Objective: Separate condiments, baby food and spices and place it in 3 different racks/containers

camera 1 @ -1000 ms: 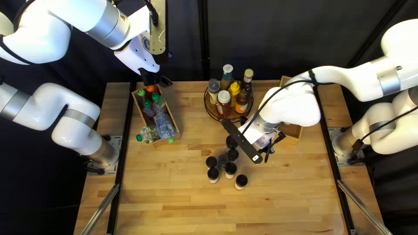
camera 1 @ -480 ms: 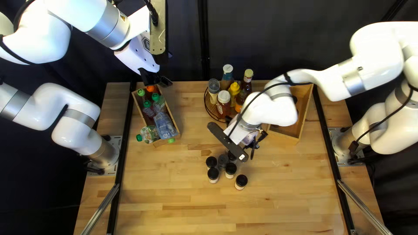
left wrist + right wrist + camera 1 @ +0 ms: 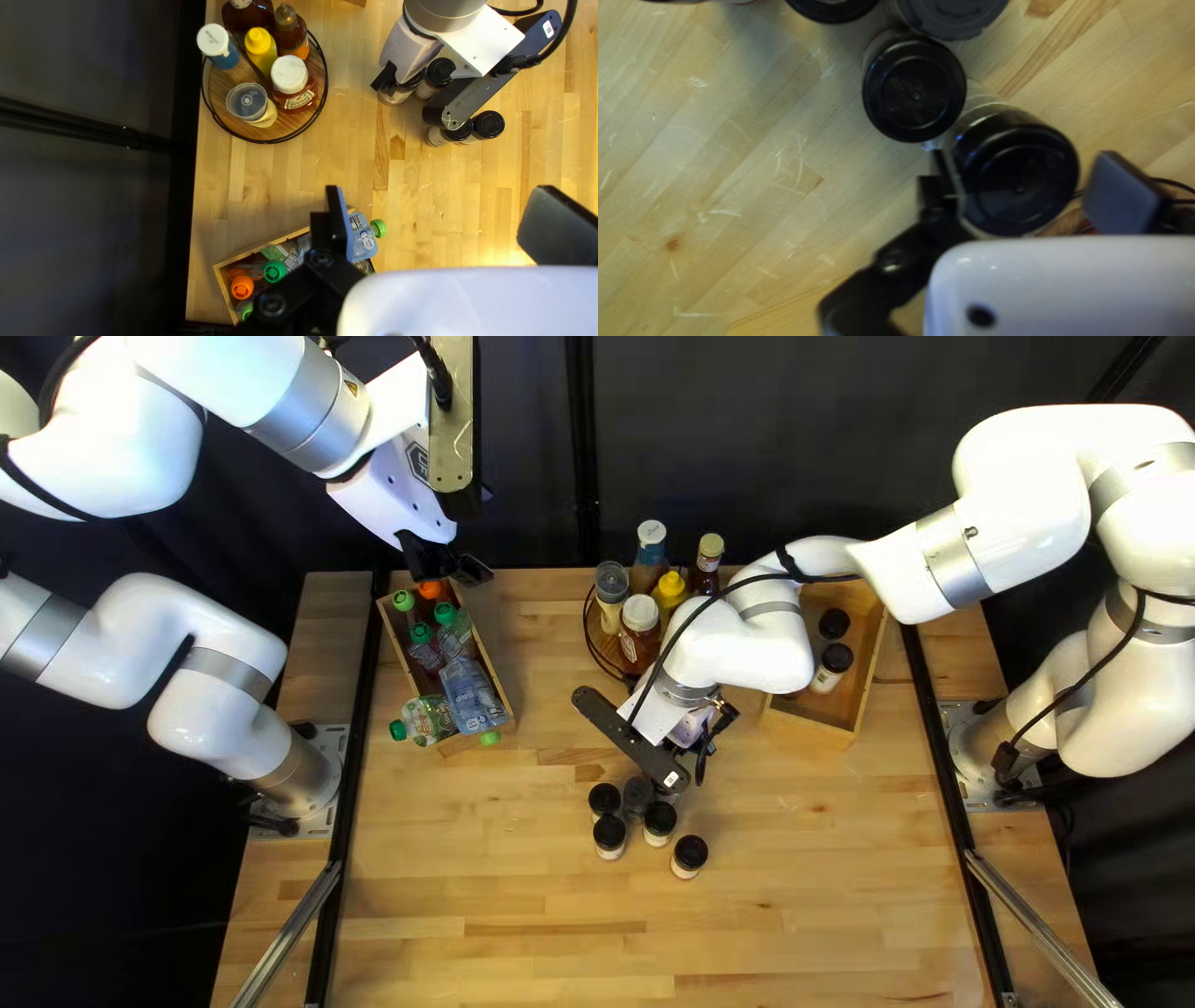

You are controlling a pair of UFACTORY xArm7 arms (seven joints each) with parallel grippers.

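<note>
My left gripper [image 3: 446,565] hangs above the pouch-filled wooden box [image 3: 388,632]; the left wrist view shows this gripper [image 3: 430,218] open and empty. My right gripper [image 3: 712,732] is over the upper end of the black-capped spice jar group [image 3: 609,835]. In the right wrist view the gripper [image 3: 1027,183] stands open around one jar [image 3: 1021,180], one finger against or very near it, a slim gap at the other. Another jar [image 3: 914,90] adjoins it. Condiment bottles, among them a yellow one [image 3: 670,589], stand on the round tray [image 3: 590,635]. Two jars [image 3: 833,662] are in the right wooden box [image 3: 859,697].
A lone spice jar [image 3: 690,855] stands slightly apart from the group. My right arm [image 3: 747,641] crosses over the right part of the round tray and the right box's edge. A clear pouch with a green cap [image 3: 426,721] leans out at the left box's corner.
My right arm has swung leftward in the top left view, from near the right box to above the jar group, uncovering that box and its two jars. My left arm has stayed put.
</note>
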